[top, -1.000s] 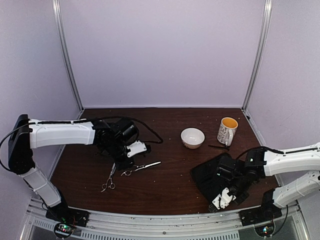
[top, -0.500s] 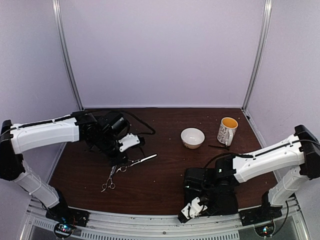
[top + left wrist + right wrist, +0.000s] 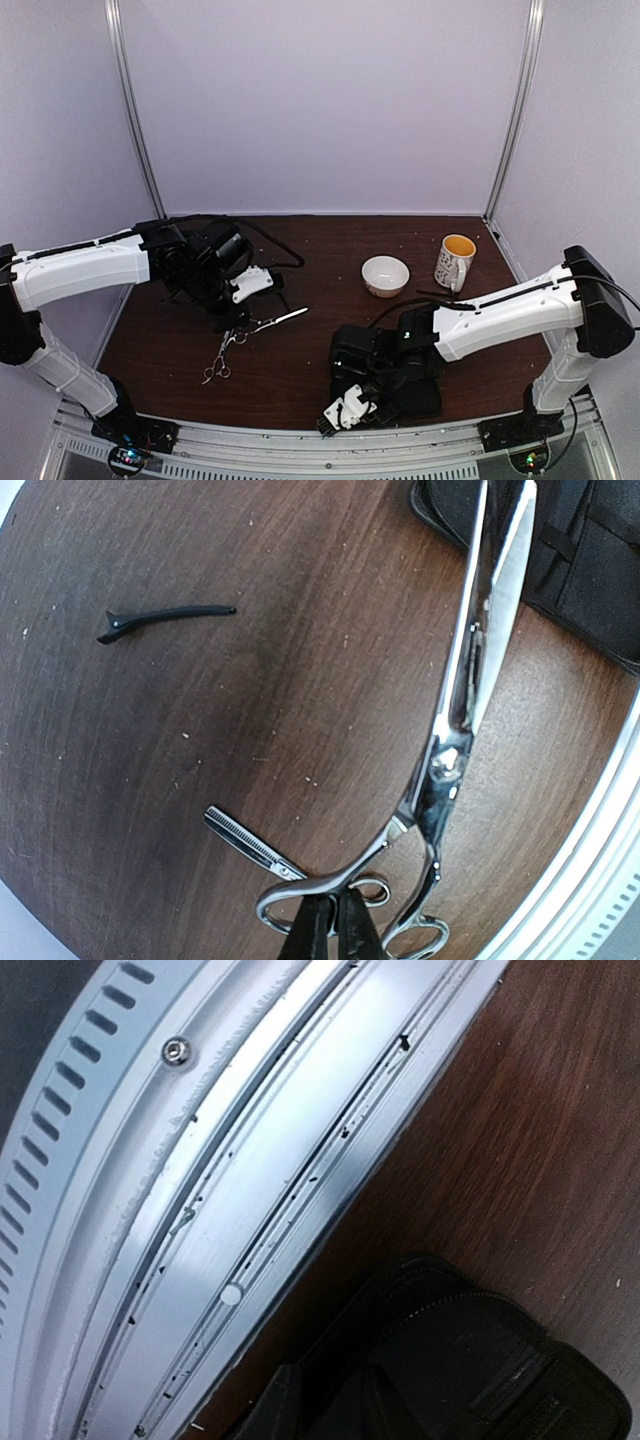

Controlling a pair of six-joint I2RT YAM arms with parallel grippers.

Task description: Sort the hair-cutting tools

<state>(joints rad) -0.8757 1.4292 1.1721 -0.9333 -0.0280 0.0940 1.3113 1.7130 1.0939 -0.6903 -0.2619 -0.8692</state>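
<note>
From my left pincer (image 3: 330,925), bare table (image 3: 310,250) lies open toward two o'clock up to the white bowl (image 3: 385,275). At four o'clock my right arm (image 3: 480,310) and the black case (image 3: 470,1350) block the way. Loose scissors (image 3: 216,360) lie at seven.

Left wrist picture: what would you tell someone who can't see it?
A pair of silver scissors is pinched by one handle ring in the left gripper, with the blades pointing toward a black case. On the dark wooden table below lie the toothed blade of the second scissors and a thin black clip.
</note>
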